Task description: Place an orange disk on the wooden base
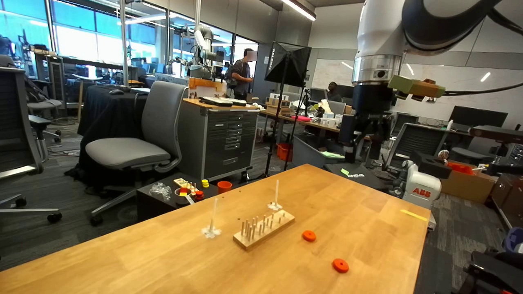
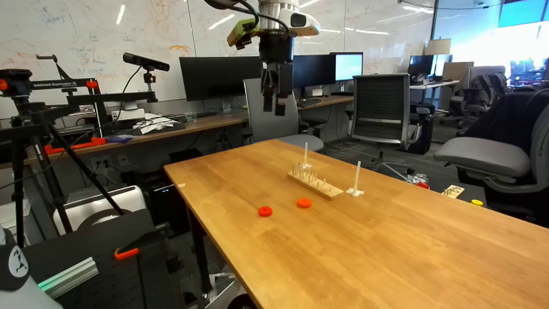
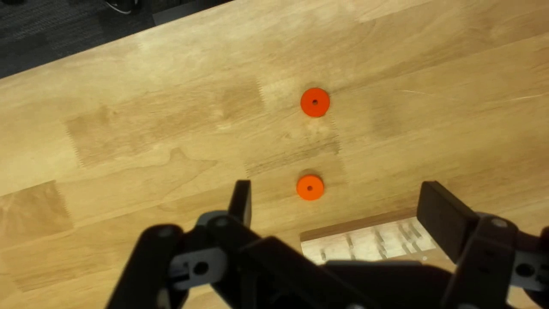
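Note:
Two orange disks that look alike lie flat on the wooden tabletop. The orange disk closer to the base shows in both exterior views [image 1: 309, 235] [image 2: 304, 203] and in the wrist view [image 3: 310, 187]. The farther orange disk [image 1: 340, 265] [image 2: 265, 211] [image 3: 315, 102] lies apart from it. The wooden base [image 1: 265, 235] [image 2: 315, 187] [image 3: 336, 249] is a pale slab with upright pegs of differing heights; my gripper partly hides it in the wrist view. My gripper [image 1: 363, 155] [image 2: 273, 107] [image 3: 335, 184] is open and empty, high above the table, touching nothing.
Two thin upright rods stand on the tabletop beside the base: a rod [image 1: 213, 214] [image 2: 357, 176] and a rod [image 1: 276, 194] [image 2: 306, 153]. A low black box [image 1: 163, 208] with another peg board and an orange cup [image 1: 224, 187] stands beyond the table edge.

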{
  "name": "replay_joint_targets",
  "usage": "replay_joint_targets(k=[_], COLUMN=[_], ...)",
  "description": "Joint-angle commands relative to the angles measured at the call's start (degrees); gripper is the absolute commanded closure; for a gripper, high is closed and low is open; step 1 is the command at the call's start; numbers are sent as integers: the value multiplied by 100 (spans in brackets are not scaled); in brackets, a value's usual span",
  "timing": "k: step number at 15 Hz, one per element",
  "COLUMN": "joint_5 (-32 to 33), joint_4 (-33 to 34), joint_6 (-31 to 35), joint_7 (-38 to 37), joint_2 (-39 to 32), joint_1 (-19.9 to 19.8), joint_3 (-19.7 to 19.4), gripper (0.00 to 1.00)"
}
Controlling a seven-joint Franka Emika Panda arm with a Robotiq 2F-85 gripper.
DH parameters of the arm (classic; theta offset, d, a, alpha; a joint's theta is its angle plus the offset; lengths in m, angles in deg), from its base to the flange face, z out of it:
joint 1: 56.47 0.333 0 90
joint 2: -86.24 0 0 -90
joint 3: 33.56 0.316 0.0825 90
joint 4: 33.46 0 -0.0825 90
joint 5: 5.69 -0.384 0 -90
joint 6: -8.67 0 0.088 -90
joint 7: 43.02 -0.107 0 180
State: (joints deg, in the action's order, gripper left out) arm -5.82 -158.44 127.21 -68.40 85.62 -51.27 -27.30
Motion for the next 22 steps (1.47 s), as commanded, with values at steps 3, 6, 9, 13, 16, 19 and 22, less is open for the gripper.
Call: replay_joint_targets(k=[3, 6, 9, 13, 16, 19, 22], joint_5=[217, 308, 293, 250, 123, 151, 148], joint_4=[80, 87, 127, 166, 191, 83, 122], joint_6=[301, 560, 773, 1046, 1213, 1145, 1151], joint_7=[-367, -491, -521, -541, -433, -379, -377], joint_2=[-515, -784, -1048, -1339, -1538, -1503, -1564], joint_1=[61, 62, 73, 96, 86, 105, 110], joint_3=[-75, -192, -304, -424, -456, -478, -483], gripper=[0, 0, 0, 0, 0, 0, 0])
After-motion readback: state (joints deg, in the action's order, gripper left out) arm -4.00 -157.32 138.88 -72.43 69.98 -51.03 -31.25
